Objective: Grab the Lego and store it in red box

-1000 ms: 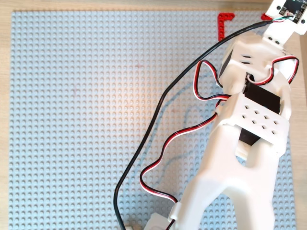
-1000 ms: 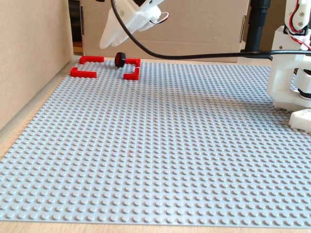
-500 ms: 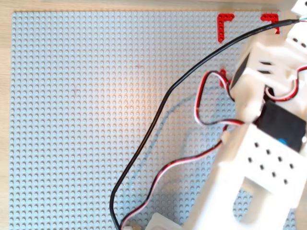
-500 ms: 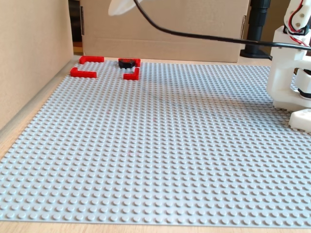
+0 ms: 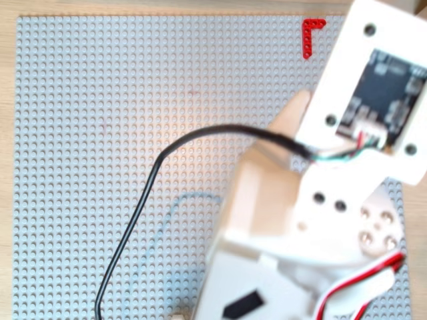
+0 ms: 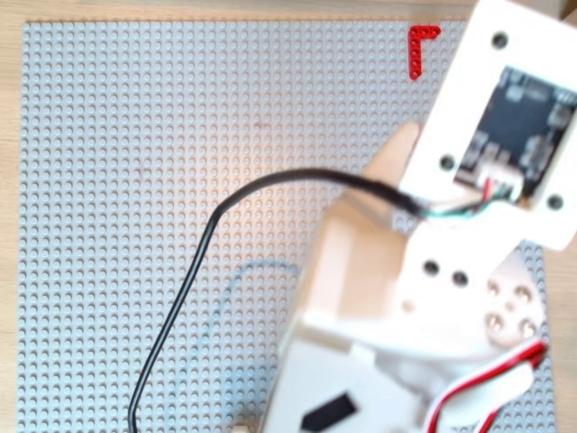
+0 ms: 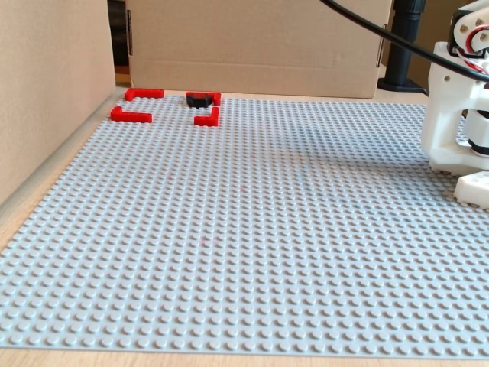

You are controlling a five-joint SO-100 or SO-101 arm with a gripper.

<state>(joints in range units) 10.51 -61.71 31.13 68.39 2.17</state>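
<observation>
In the fixed view the black Lego (image 7: 200,99) lies flat at the back right corner of the red box (image 7: 131,116), touching the bracket there. The box is a square outline of thin red corner brackets at the far left of the grey baseplate (image 7: 252,229). No gripper shows in this view, only the arm's base (image 7: 458,115). In both overhead views the white arm covers the right side. One cream gripper (image 5: 297,107) (image 6: 402,144) finger pokes out from under it, and its jaws are hidden. One red bracket (image 5: 310,35) (image 6: 419,47) shows; the Lego is hidden.
Cardboard walls (image 7: 46,92) stand along the left and back of the baseplate. A black cable (image 7: 382,34) crosses the top right of the fixed view and loops over the plate in both overhead views (image 5: 133,220) (image 6: 180,298).
The gripper, which hung just above the box a second ago, has risen out of the fixed view. The Lego, then tilted on edge, now lies flat at the box's corner.
</observation>
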